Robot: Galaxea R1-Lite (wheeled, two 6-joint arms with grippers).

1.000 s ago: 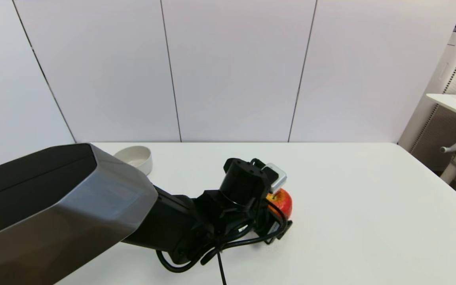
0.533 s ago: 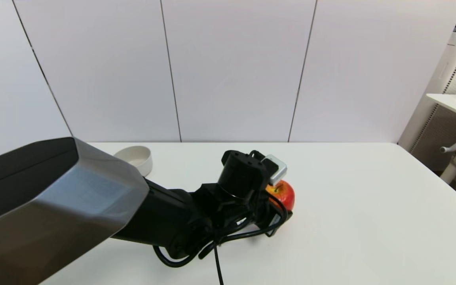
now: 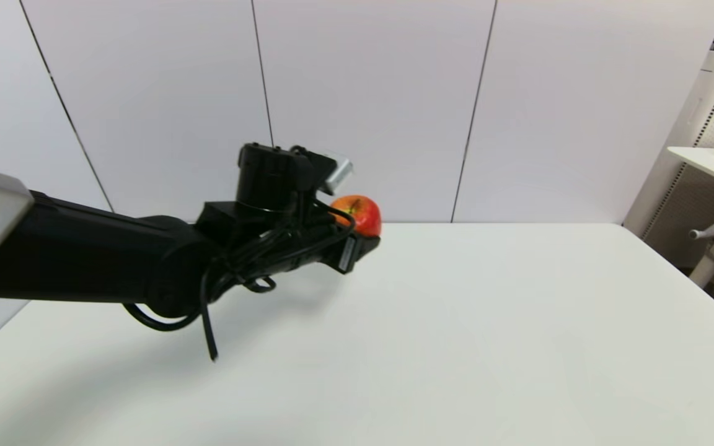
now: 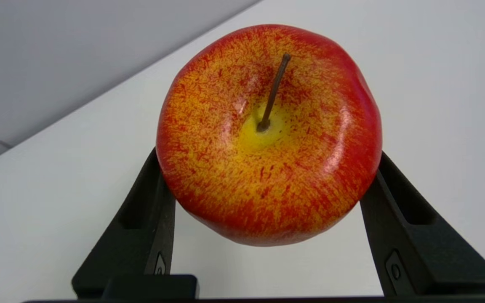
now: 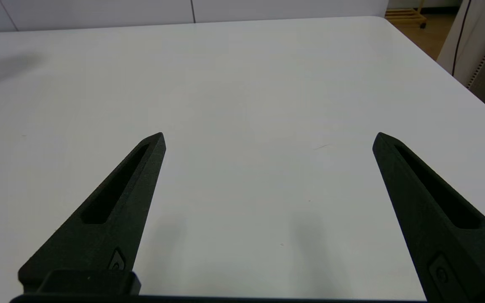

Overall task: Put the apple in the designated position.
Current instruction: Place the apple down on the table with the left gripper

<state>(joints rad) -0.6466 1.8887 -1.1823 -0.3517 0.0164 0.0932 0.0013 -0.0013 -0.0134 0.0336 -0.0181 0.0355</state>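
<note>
Sitting between the left hand [image 4: 267, 185] fingers [image 4: 398, 210], the apple [image 4: 267, 134], stem up.

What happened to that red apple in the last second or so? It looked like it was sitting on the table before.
The left gripper has closed around the round red and yellow apple, lifted it off the white table and carried it up, toward the robot's left and the back wall. The white bowl seen earlier is now hidden behind the arm. The right gripper hangs open over bare tabletop.
</note>
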